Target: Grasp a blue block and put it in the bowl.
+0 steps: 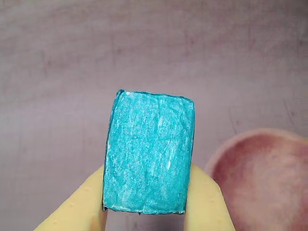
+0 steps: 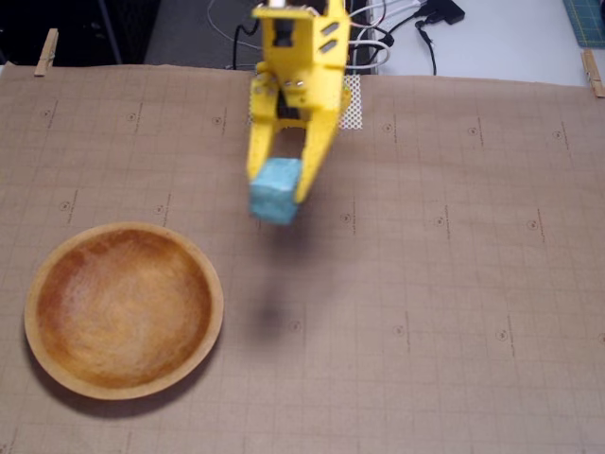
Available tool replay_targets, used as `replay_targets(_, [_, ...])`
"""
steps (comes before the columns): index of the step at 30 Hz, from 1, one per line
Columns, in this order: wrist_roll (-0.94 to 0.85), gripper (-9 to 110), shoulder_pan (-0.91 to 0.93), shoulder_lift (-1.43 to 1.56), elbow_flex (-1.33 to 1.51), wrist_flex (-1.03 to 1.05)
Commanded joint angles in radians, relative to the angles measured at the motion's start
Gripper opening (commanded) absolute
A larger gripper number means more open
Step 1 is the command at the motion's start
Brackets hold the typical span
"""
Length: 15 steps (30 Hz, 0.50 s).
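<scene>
The blue block (image 2: 275, 191) hangs in the air above the brown mat, pinched between the yellow fingers of my gripper (image 2: 280, 189), which is shut on it. Its shadow falls on the mat below. In the wrist view the block (image 1: 149, 151) fills the centre, with a yellow finger (image 1: 77, 207) on each side of it. The wooden bowl (image 2: 47, 355) rests on the mat at the lower left of the fixed view, empty, well to the left of the block. Part of the bowl (image 1: 231, 147) shows at the lower right of the wrist view.
A brown gridded mat (image 2: 444, 312) covers the table, clipped by clothespins (image 2: 45, 52) at its far corners. Black cables (image 2: 416, 24) and a white mesh patch (image 2: 352, 104) lie behind the arm at the back edge.
</scene>
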Motion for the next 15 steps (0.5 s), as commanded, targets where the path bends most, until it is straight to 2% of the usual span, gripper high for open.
replay_targets(1, [-0.009, -3, 0.061, 0.028, 0.015, -0.009])
replay_targets(15, [-0.011, -3, 0.227, 0.003, 0.032, -0.009])
